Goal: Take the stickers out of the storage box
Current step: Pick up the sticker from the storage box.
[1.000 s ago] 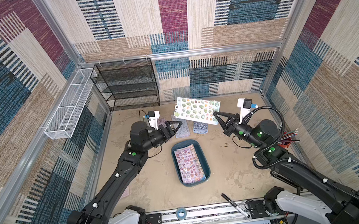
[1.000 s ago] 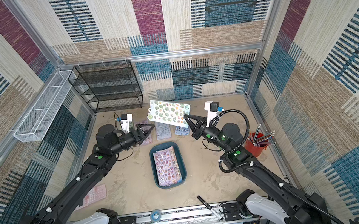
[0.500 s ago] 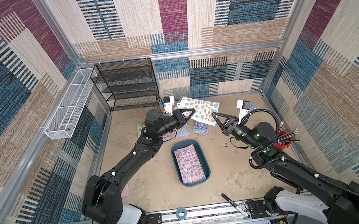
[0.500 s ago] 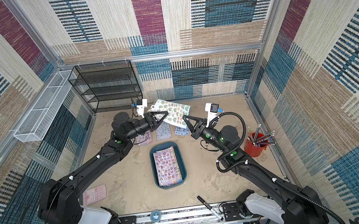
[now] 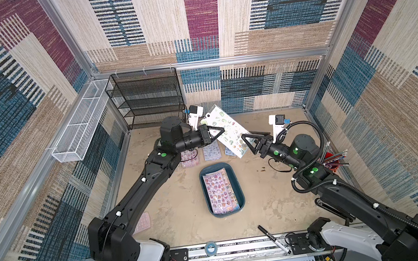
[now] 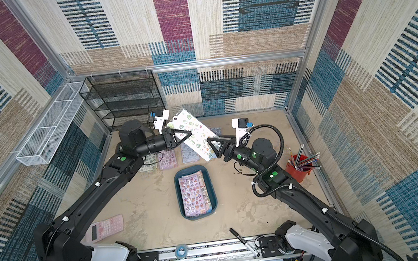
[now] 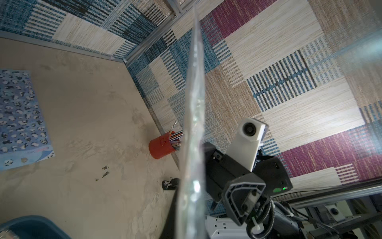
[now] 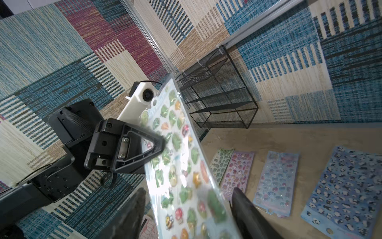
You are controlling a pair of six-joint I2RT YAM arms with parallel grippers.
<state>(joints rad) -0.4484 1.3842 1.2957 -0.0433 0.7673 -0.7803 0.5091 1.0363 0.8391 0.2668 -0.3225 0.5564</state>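
Since a second ago the left fingers have clamped on the glossy white sheet of green cartoon stickers, while the right fingers have spread around its other end. Its long axis runs between both pairs, aloft beyond the shallow teal storage box.

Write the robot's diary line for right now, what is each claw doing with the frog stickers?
left gripper: shut on frog sticker sheet, held up | right gripper: open, astride the sheet's end | storage box: more stickers inside
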